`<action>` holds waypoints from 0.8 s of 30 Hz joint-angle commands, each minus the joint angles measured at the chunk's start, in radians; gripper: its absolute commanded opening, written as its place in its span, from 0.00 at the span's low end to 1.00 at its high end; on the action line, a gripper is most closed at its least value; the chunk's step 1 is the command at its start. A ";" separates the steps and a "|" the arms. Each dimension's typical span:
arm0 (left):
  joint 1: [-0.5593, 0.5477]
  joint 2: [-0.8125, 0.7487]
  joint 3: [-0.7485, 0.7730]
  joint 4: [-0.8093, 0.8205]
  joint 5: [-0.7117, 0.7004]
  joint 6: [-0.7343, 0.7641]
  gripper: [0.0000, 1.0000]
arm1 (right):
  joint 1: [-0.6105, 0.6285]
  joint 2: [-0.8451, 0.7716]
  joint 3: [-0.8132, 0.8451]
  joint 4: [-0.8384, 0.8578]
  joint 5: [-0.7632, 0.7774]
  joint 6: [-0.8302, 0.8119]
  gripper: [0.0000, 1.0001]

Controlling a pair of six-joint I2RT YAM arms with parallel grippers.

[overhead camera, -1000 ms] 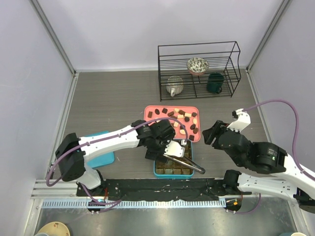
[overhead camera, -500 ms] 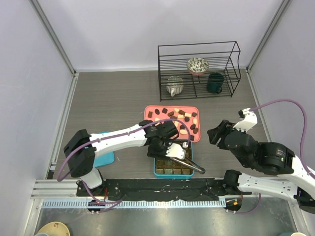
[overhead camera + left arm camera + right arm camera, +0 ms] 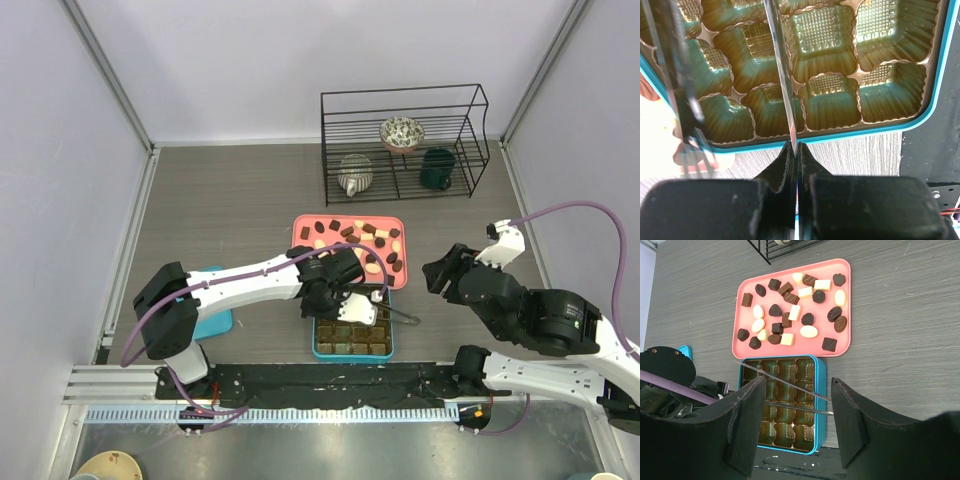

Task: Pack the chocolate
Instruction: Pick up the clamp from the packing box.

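The chocolate (image 3: 350, 240), small dark, brown and cream pieces, lies scattered on the pink tray (image 3: 305, 222), which the right wrist view shows too (image 3: 805, 347). In front of it sits the teal box (image 3: 352, 356) with empty brown compartments (image 3: 785, 405). My left gripper (image 3: 345, 300) hovers over the box's left part, shut on a thin blade of metal tongs (image 3: 782, 75). The tongs (image 3: 398, 316) reach right across the box. My right gripper (image 3: 445, 272) hangs open to the right of the box, nothing between its fingers (image 3: 797, 385).
A black wire rack (image 3: 400, 100) at the back right holds a patterned bowl (image 3: 402, 132), a teapot (image 3: 355, 173) and a dark green mug (image 3: 436, 168). A teal lid (image 3: 215, 318) lies left of the box, partly under the left arm.
My left gripper has shut on the tongs. The tongs have swung from pointing down-right to lying across the box toward the right. The right arm shifted slightly right, then stayed.
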 commanded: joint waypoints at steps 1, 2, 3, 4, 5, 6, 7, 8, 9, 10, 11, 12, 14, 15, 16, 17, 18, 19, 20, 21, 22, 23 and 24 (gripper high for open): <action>0.000 -0.001 0.008 0.000 -0.015 -0.023 0.00 | -0.001 0.006 0.039 0.004 0.022 0.018 0.60; 0.000 -0.014 0.014 0.001 -0.018 -0.028 0.00 | 0.000 0.006 0.042 0.005 0.022 0.015 0.61; 0.000 -0.020 0.020 -0.005 -0.018 -0.045 0.00 | 0.000 0.004 0.045 0.005 0.021 0.013 0.60; 0.000 -0.023 0.031 -0.012 -0.017 -0.051 0.00 | -0.001 0.002 0.048 0.005 0.024 0.009 0.61; 0.000 -0.029 0.058 -0.022 -0.012 -0.059 0.00 | -0.001 -0.001 0.057 0.007 0.025 -0.002 0.62; 0.000 -0.034 0.072 -0.038 -0.004 -0.085 0.00 | -0.001 -0.008 0.063 0.010 0.027 -0.008 0.63; 0.000 -0.037 0.094 -0.049 -0.001 -0.094 0.00 | -0.001 -0.013 0.070 0.013 0.028 -0.016 0.64; 0.000 -0.041 0.135 -0.060 0.006 -0.108 0.00 | -0.003 -0.016 0.085 0.019 0.028 -0.025 0.68; 0.000 -0.043 0.163 -0.072 0.019 -0.132 0.00 | -0.001 -0.027 0.094 0.024 0.034 -0.046 0.70; 0.002 -0.044 0.186 -0.097 0.029 -0.146 0.00 | -0.001 -0.027 0.102 0.028 0.036 -0.059 0.73; 0.004 -0.046 0.210 -0.107 0.037 -0.161 0.00 | -0.001 -0.030 0.120 0.031 0.039 -0.074 0.78; 0.008 -0.047 0.267 -0.118 0.052 -0.178 0.00 | -0.001 -0.028 0.129 0.033 0.045 -0.103 0.80; 0.033 -0.044 0.328 -0.157 0.103 -0.212 0.00 | -0.001 -0.021 0.166 0.037 0.048 -0.140 0.86; 0.043 -0.038 0.394 -0.172 0.123 -0.227 0.00 | -0.001 -0.016 0.183 0.039 0.054 -0.174 0.87; 0.074 -0.032 0.435 -0.193 0.166 -0.266 0.00 | -0.001 -0.007 0.200 0.039 0.060 -0.194 0.88; 0.094 -0.024 0.469 -0.206 0.207 -0.292 0.00 | -0.001 -0.002 0.240 0.045 0.063 -0.211 0.89; 0.114 -0.015 0.503 -0.219 0.239 -0.315 0.00 | -0.001 -0.004 0.255 0.057 0.067 -0.234 0.91; 0.153 0.006 0.578 -0.248 0.272 -0.364 0.00 | -0.001 -0.011 0.267 0.094 0.079 -0.267 0.93; 0.172 0.015 0.607 -0.262 0.342 -0.385 0.00 | -0.001 -0.037 0.283 0.114 0.088 -0.274 0.94; 0.191 0.023 0.638 -0.272 0.376 -0.404 0.00 | -0.001 -0.053 0.287 0.137 0.088 -0.289 0.96; 0.226 0.028 0.678 -0.278 0.443 -0.448 0.00 | -0.001 -0.104 0.278 0.202 0.065 -0.327 0.97; 0.241 0.025 0.693 -0.275 0.468 -0.464 0.00 | -0.001 -0.131 0.265 0.247 0.045 -0.353 0.99; 0.266 0.022 0.707 -0.267 0.499 -0.482 0.00 | -0.001 -0.166 0.246 0.343 0.019 -0.378 0.99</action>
